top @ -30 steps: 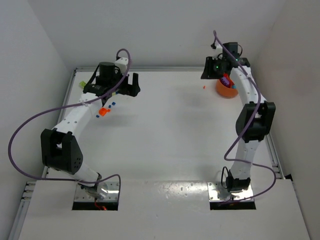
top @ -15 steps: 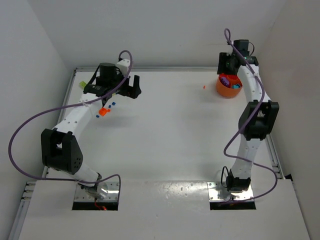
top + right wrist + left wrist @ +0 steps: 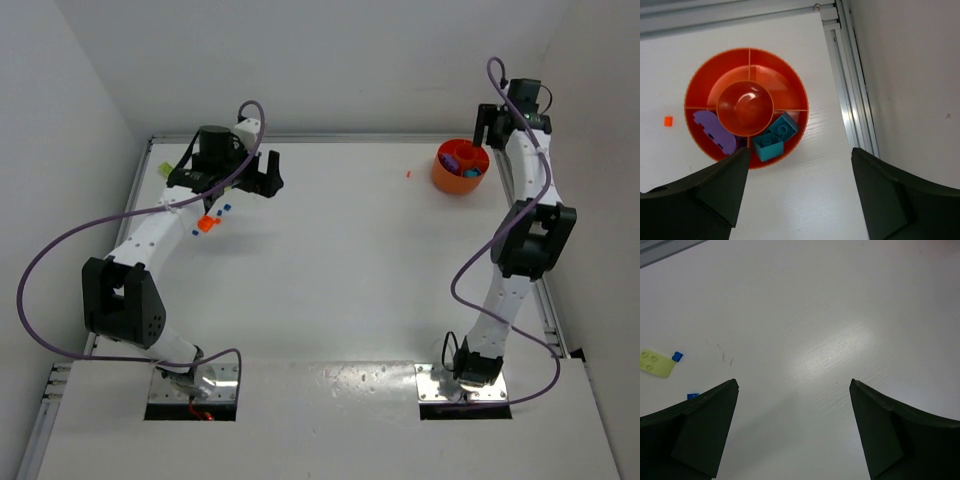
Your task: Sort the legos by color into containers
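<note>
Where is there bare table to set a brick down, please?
Free: the wide table middle between the left fingers and the orange bowl, bar one orange brick beside the bowl. Crowded: an orange piece and blue bricks beside the left arm.

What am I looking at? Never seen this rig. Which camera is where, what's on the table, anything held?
Two robot arms bolted to a white table. One picture looks down on both; the others come from a camera on each wrist. The left fingers and right fingers are open, holding nothing. Below the right fingers: a divided orange bowl with a purple brick and teal-blue bricks inside, a tiny orange brick beside it. By the left arm: an orange-red brick, a yellow-green plate, small blue bricks.
</note>
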`<move>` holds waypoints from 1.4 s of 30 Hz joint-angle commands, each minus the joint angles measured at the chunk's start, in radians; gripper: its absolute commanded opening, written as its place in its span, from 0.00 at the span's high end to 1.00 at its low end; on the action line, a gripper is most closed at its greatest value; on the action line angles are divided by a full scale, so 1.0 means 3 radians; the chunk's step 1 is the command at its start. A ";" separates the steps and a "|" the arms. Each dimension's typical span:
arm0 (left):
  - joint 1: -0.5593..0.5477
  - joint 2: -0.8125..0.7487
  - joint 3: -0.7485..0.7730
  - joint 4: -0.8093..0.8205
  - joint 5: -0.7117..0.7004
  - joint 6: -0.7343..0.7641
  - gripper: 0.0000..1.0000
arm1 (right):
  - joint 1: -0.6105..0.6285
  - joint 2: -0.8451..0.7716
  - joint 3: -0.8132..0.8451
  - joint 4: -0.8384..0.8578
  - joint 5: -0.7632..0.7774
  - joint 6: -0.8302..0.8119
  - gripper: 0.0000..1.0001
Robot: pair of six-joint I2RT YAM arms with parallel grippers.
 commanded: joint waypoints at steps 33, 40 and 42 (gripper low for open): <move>0.0025 0.0002 -0.0044 0.0064 0.0085 0.0026 0.00 | 0.0061 0.0038 -0.0752 0.0529 0.0212 -0.0312 0.02; 0.0025 0.0002 -0.0044 0.0064 0.0085 0.0026 0.00 | 0.0061 0.0104 -0.0721 0.0462 0.0212 -0.0312 0.02; 0.0025 0.0002 -0.0074 0.0064 0.0085 0.0026 0.00 | 0.0061 0.0104 -0.0721 0.0462 0.0181 -0.0312 0.02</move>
